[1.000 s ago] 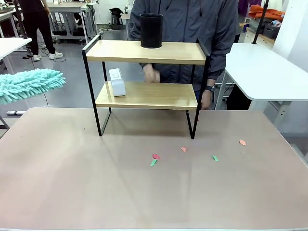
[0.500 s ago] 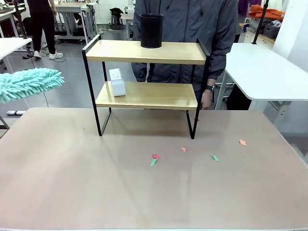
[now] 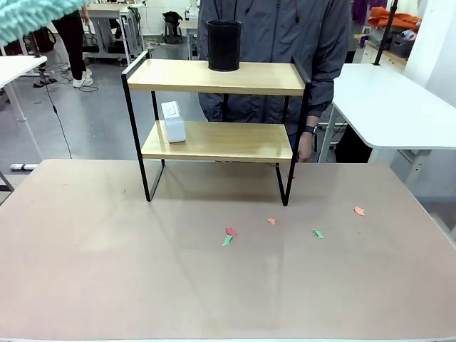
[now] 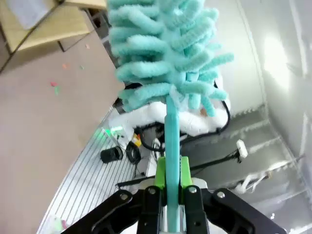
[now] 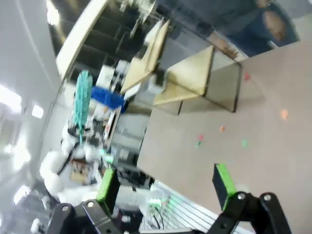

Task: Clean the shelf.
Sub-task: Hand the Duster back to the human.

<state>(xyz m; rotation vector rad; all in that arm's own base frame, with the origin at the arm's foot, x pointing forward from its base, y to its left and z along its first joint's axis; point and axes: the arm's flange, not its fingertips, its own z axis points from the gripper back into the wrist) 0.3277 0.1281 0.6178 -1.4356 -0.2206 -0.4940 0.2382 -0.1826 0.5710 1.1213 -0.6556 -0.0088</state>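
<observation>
The shelf (image 3: 217, 128) stands upright on the far half of the brown table (image 3: 107, 271), with its four slim black legs on the tabletop. A black cylindrical holder (image 3: 224, 45) sits on the upper board. A small white box (image 3: 173, 122) sits at the left end of the lower board. A person in a dark jacket (image 3: 285, 43) stands directly behind the shelf; one hand (image 3: 305, 147) hangs beside the rear right leg. Small red, orange and green paper scraps (image 3: 228, 236) lie on the table in front of the shelf.

Left gripper (image 4: 168, 192): the jaws are pressed together on the pale teal handle of a fluffy teal duster (image 4: 165, 58). The green pads (image 4: 160, 170) bear on both sides of the handle. The duster head rises straight ahead of the jaws. In the left wrist view the shelf (image 4: 44, 22) lies well beyond the jaws, toward the upper left corner. In the front view the duster head (image 3: 28, 14) shows at the top left corner, well apart from the shelf.

Right gripper (image 5: 165, 183): the jaws are spread wide with nothing between the green pads (image 5: 222, 178). In the right wrist view the shelf (image 5: 187, 75) lies well ahead of the jaws, tilted by the roll of the camera. The duster (image 5: 82, 100) stands far off to the left of the jaws.
</observation>
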